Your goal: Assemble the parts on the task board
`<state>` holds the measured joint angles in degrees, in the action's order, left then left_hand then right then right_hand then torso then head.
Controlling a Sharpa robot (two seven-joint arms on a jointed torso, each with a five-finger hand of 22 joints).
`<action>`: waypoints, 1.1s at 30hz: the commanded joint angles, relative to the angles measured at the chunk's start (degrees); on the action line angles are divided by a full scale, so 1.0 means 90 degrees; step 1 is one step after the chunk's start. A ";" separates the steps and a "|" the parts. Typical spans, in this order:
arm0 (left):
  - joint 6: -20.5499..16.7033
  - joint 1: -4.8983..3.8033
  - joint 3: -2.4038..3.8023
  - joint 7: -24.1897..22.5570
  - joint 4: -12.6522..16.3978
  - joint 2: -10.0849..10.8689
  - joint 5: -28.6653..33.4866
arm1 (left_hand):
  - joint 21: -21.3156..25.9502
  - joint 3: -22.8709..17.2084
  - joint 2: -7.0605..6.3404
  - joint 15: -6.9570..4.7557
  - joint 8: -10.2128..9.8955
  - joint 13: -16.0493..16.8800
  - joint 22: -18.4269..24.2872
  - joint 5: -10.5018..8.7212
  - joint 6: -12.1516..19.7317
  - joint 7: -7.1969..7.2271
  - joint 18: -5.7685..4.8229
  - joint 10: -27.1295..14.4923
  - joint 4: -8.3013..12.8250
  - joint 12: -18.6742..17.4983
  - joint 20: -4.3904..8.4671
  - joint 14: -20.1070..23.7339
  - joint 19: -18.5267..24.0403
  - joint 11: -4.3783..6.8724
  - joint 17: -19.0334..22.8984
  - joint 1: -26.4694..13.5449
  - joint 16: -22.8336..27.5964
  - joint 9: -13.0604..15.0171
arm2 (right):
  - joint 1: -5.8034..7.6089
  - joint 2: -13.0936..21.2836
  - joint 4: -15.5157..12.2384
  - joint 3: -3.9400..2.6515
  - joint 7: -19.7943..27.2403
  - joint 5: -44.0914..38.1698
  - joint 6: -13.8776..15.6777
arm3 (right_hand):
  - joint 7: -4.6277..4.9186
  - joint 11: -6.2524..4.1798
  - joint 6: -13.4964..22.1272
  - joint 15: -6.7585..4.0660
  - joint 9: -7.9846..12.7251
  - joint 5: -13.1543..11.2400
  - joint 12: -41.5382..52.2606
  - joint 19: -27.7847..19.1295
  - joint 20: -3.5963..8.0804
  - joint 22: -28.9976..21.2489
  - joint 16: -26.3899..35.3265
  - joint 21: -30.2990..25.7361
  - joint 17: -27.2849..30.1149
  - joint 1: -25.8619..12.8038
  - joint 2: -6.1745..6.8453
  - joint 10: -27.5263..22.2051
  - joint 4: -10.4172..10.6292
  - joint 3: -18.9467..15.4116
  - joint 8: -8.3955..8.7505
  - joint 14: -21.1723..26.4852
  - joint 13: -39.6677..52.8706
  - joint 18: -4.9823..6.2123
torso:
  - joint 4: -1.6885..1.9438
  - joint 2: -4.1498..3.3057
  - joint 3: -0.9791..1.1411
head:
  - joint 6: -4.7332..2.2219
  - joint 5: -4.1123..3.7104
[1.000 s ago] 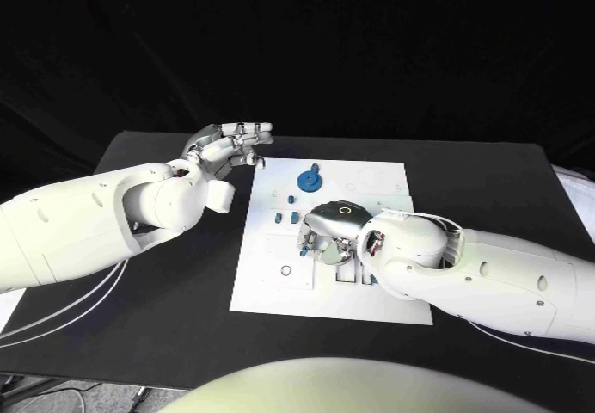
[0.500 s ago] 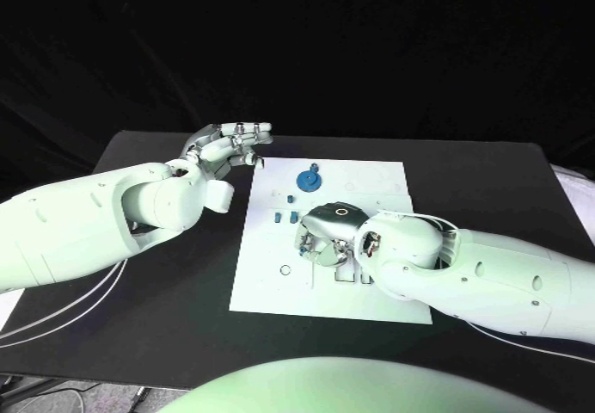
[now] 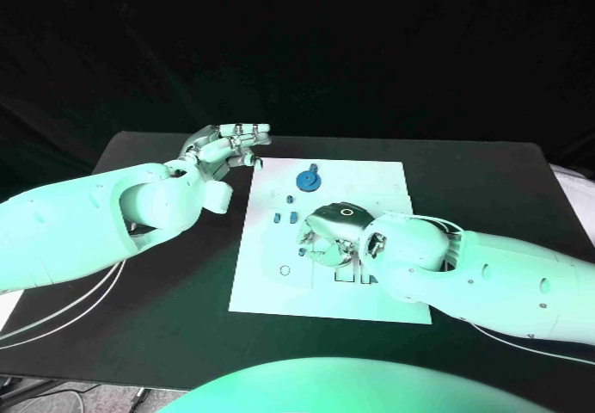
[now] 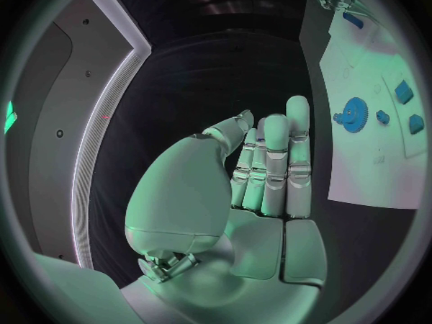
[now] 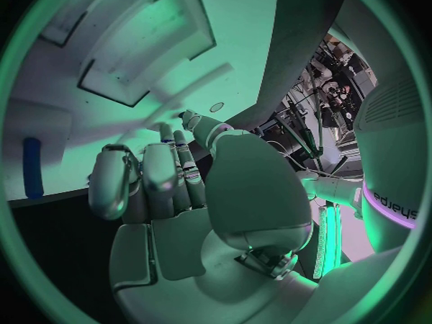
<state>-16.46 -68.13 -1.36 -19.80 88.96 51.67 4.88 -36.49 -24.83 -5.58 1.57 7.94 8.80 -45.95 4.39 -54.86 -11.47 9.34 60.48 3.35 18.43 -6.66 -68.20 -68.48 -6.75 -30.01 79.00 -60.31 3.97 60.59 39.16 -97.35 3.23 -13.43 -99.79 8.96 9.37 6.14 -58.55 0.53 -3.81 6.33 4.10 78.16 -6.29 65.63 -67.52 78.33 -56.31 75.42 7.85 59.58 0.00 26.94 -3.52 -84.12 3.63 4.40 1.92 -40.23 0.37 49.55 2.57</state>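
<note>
The left hand (image 3: 230,144) is hanging over the black bench (image 3: 162,284), just beside the far left corner of the white task board (image 3: 384,185). Its fingers (image 4: 274,162) are lying straight and close together, holding nothing. A round blue gear (image 3: 309,179) is sitting on the far part of the board, with small blue parts (image 3: 288,218) a little nearer. The right hand (image 3: 333,237) is reaching down over the middle of the board. Its fingers (image 5: 162,176) are opening slightly, and I cannot tell if they are holding anything.
</note>
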 commanded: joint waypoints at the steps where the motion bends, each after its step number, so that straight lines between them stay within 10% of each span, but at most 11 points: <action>1: 0.0124 -0.0003 0.0004 0.0006 0.0006 -0.0003 0.0022 | 0.0023 0.0032 0.0032 -0.0006 0.0033 0.0011 0.0008 0.0041 0.0052 0.0015 0.0120 -0.0052 0.0010 0.0025 -0.0040 0.0050 0.0015 0.0012 0.0006 0.0031 -0.0043 0.0000 | 0.0008 0.0200 -0.0210 -0.0017 -0.0075 -0.0047 0.0316 | -0.0012 -0.0007 -0.0076 0.0034 -0.0012 0.0046 0.0043 0.0013 -0.0040 -0.0002 -0.0022 -0.0014 0.0019 0.0088 -0.0013 0.0091 -0.0023 -0.0015 -0.0035 -0.0099 0.0011 0.0070 | -0.0006 0.0007 -0.0002 | -0.0014 -0.0026; 8: 0.0134 -0.0003 0.0004 0.0015 0.0003 0.0003 0.0020 | 0.0026 0.0036 0.0035 -0.0003 0.0040 0.0014 0.0008 0.0041 0.0069 0.0011 0.0120 -0.0075 0.0017 0.0041 -0.0043 0.0058 0.0016 0.0008 0.0019 0.0035 -0.0042 0.0000 | 0.0297 0.0894 -0.0679 -0.0118 -0.0249 0.0076 0.0289 | -0.0065 -0.0040 -0.0103 0.0012 -0.0014 0.0041 0.0107 0.0012 -0.0036 -0.0008 -0.0021 -0.0017 0.0051 0.0071 0.0040 0.0177 -0.0040 -0.0055 -0.0027 -0.0089 0.0010 0.0072 | -0.0021 0.0008 -0.0004 | -0.0096 -0.0102; 15: 0.0154 -0.0003 0.0004 0.0005 0.0022 -0.0004 0.0018 | 0.0026 0.0036 0.0035 -0.0003 0.0040 0.0014 0.0008 0.0041 0.0069 0.0011 0.0120 -0.0075 0.0017 0.0041 -0.0043 0.0058 0.0016 0.0008 0.0019 0.0035 -0.0042 0.0000 | 0.0673 0.1423 -0.0632 -0.0155 -0.0490 -0.0036 -0.0100 | -0.0395 -0.0108 0.0126 -0.0201 0.0002 -0.0063 -0.0027 -0.0011 0.0153 -0.0078 0.0024 -0.0069 0.0194 0.0070 0.0243 -0.0376 0.0079 -0.0789 -0.0006 -0.0077 0.0000 0.0082 | -0.0023 0.0008 -0.0010 | -0.0181 -0.0177; 33: 0.0167 -0.0003 0.0004 0.0001 0.0017 -0.0012 0.0016 | 0.0028 0.0038 0.0037 -0.0001 0.0048 0.0017 0.0008 0.0042 0.0077 0.0010 0.0119 -0.0088 0.0023 0.0054 -0.0044 0.0065 0.0019 0.0006 0.0027 0.0041 -0.0041 0.0000 | 0.0717 0.1448 -0.0351 -0.0146 -0.0407 -0.0027 -0.0726 | -0.0407 -0.0148 0.0002 -0.0172 -0.0014 -0.0123 0.0203 -0.0003 0.0130 -0.0110 0.0058 -0.0102 0.0320 0.0399 0.0040 -0.0105 0.0231 -0.1157 -0.0028 -0.0082 0.0025 0.0079 | -0.0011 0.0000 -0.0004 | -0.0187 -0.0167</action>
<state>-16.08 -68.14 -1.36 -19.51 89.03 51.64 4.88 -36.49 -24.68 -5.58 1.43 8.17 8.90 -45.96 4.39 -54.62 -11.32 9.34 60.19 3.50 18.82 -6.66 -68.03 -68.48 -6.63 -29.82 79.00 -60.54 3.97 67.11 52.29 -100.57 1.89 -17.33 -99.88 5.87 5.77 4.78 -58.18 -1.05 -3.88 5.51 5.80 78.07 -5.12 64.65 -67.23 77.67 -53.47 78.58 8.45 58.47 1.99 16.74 -3.52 -84.02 3.83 4.41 1.85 -40.20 0.34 47.82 0.97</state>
